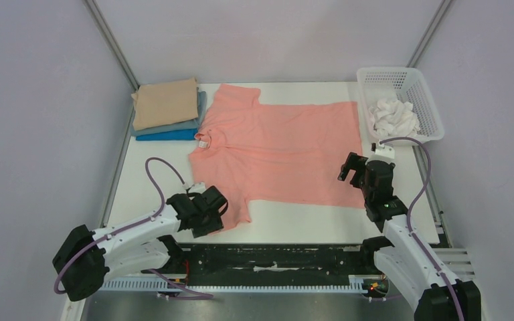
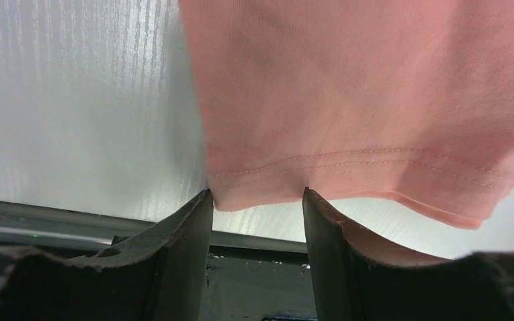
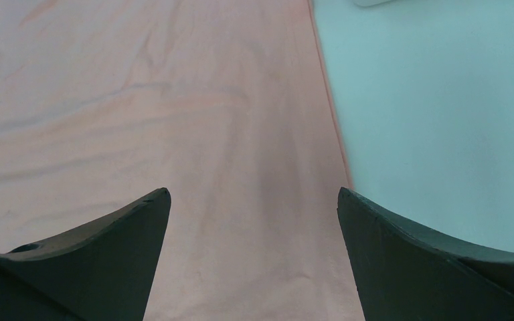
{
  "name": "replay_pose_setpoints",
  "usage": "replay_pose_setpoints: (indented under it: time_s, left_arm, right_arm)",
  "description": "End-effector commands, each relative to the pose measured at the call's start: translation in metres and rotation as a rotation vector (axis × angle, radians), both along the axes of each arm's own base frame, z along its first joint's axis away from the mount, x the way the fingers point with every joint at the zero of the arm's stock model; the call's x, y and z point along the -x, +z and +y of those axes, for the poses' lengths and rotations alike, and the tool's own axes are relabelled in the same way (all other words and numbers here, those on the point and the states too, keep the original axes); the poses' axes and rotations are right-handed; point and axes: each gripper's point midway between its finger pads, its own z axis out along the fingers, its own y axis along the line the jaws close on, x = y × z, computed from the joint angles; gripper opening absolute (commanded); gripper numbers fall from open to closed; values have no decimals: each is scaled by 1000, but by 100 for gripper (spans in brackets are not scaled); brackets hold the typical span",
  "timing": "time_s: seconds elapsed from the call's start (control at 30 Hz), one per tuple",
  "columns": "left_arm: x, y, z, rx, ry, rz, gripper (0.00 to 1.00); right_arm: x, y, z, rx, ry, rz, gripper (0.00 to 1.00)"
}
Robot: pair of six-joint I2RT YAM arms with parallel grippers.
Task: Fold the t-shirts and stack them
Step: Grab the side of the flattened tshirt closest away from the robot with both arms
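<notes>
A: Left gripper [image 2: 257, 195]: jaws half-spread, empty. Sleeve hem of the salmon-pink cotton t-shirt [image 2: 375, 100] lies at twelve o'clock, at the tips.
B: Right gripper [image 3: 254, 194]: jaws wide, above the shirt's three-o'clock edge. Shirt axis: nine-to-three.

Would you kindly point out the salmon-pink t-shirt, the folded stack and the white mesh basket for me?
salmon-pink t-shirt [image 1: 288, 150]: top external view, middle of its body.
folded stack [image 1: 166, 103]: top external view, the tan shirt on top.
white mesh basket [image 1: 391, 81]: top external view, its far mesh wall.
</notes>
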Motion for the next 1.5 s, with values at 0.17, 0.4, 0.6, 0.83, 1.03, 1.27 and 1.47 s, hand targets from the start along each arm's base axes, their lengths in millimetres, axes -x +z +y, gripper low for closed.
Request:
replay_pose_setpoints:
  time_s: [0.17,0.4,0.6,0.83,1.03,1.27,1.47]
  left_arm:
    - [-23,-1,-17,18,48,-56,51]
    - [-18,0,-13,-9,52,-19,2]
    - [-29,18,-15,55,19,-139,2]
    - [-44,34,-36,181,-74,-264,2]
    - [-52,43,-41,188,-143,-323,2]
    - [-57,45,-35,148,-146,-348,2]
    - [-57,44,-36,150,-147,-341,2]
  right_arm:
    - [-8,17,-6,18,-30,-46,98]
    - [-6,13,-8,23,-42,-28,98]
    - [8,2,-11,-9,-91,69,98]
    - [54,-38,-24,-74,-236,205,98]
    - [79,-65,-30,-117,-334,264,98]
    - [85,-102,-20,-184,-328,297,79]
    - [81,-106,-12,-221,-301,299,54]
